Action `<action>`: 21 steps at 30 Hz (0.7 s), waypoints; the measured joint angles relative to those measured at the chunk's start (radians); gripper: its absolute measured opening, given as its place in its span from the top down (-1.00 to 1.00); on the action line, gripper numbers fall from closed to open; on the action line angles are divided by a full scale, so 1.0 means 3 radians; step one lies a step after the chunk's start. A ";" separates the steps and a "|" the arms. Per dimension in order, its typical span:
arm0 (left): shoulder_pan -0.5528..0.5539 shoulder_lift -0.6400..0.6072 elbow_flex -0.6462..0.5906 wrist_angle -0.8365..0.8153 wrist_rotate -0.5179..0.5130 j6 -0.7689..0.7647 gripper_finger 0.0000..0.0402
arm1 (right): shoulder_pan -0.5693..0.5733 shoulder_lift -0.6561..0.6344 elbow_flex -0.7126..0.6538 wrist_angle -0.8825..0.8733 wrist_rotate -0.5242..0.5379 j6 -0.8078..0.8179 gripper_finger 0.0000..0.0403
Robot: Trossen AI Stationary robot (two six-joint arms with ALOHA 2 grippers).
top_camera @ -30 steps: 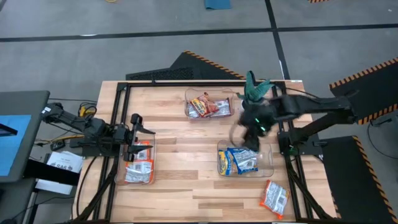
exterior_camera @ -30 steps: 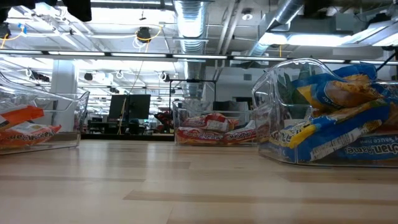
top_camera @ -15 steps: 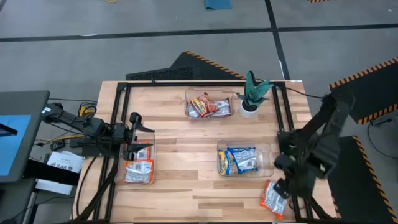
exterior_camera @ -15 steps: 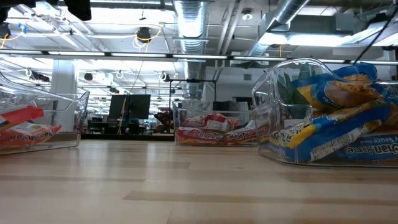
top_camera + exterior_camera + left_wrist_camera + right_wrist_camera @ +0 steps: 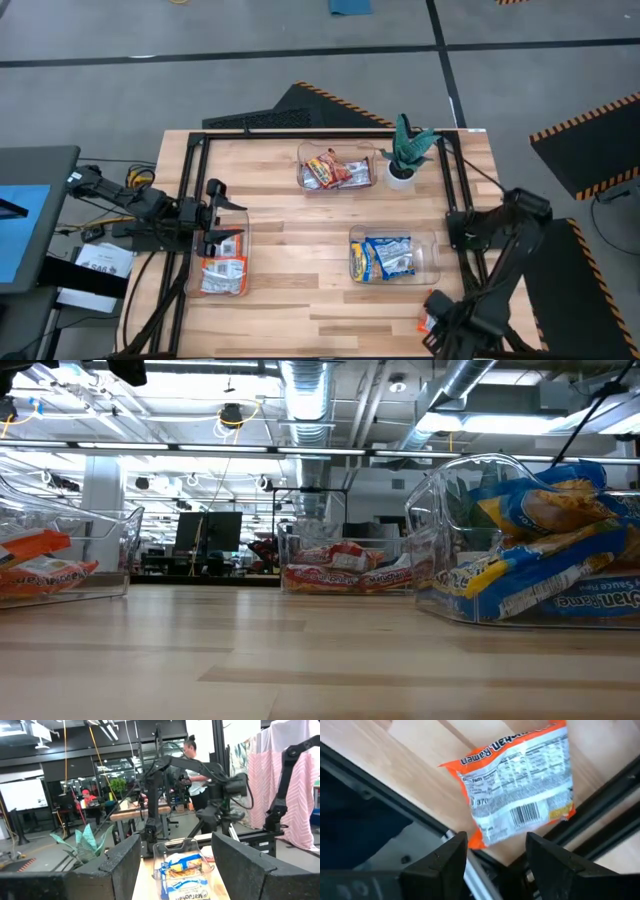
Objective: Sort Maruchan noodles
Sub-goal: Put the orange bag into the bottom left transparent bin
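Note:
One orange-edged Maruchan noodle packet lies flat, white barcode side up, on the wood at the table's near right corner, mostly hidden under my right arm in the high view. My right gripper hangs open above its edge, pointing down, touching nothing. My left gripper waits open above the left clear bin, which holds orange packets. Blue packets fill the near right bin, and red ones the far bin.
A green potted plant stands at the far right. A black frame rail runs beside the loose packet at the table's edge. Bare wood lies between the three bins. A person stands in the room beyond.
My right gripper has swung from beside the blue-packet bin toward the table's near right corner, sinking and rolling its wrist as it went, and now hangs over the loose orange packet. The packets and bins have kept still.

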State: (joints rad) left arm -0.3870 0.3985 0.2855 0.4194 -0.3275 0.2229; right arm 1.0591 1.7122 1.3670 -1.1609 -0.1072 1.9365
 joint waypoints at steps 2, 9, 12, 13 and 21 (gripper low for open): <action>0.0000 -0.0001 0.0000 0.0000 0.0000 0.0026 -0.13 | -0.0008 0.0113 0.0000 0.0013 -0.0034 -0.0086 -0.12; 0.0000 0.0000 0.0000 -0.0003 -0.0004 0.0054 -0.13 | -0.0096 0.0421 0.0002 0.0253 -0.0163 -0.0339 -0.12; 0.0000 0.0000 0.0000 -0.0004 -0.0005 0.0046 -0.13 | -0.0096 0.0521 0.0001 0.0220 -0.0162 -0.0328 -0.12; 0.0000 0.0000 0.0000 -0.0004 -0.0004 0.0031 -0.13 | -0.0100 0.0559 0.0001 0.0192 -0.0162 -0.0300 -0.12; 0.0000 0.0000 0.0000 -0.0006 -0.0001 -0.0012 -0.13 | -0.0104 0.0815 0.0002 0.0220 -0.0190 -0.0288 -0.12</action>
State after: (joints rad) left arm -0.3870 0.3985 0.2855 0.4175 -0.3279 0.2194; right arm 1.0279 1.9567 1.3675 -1.0950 -0.1641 1.8500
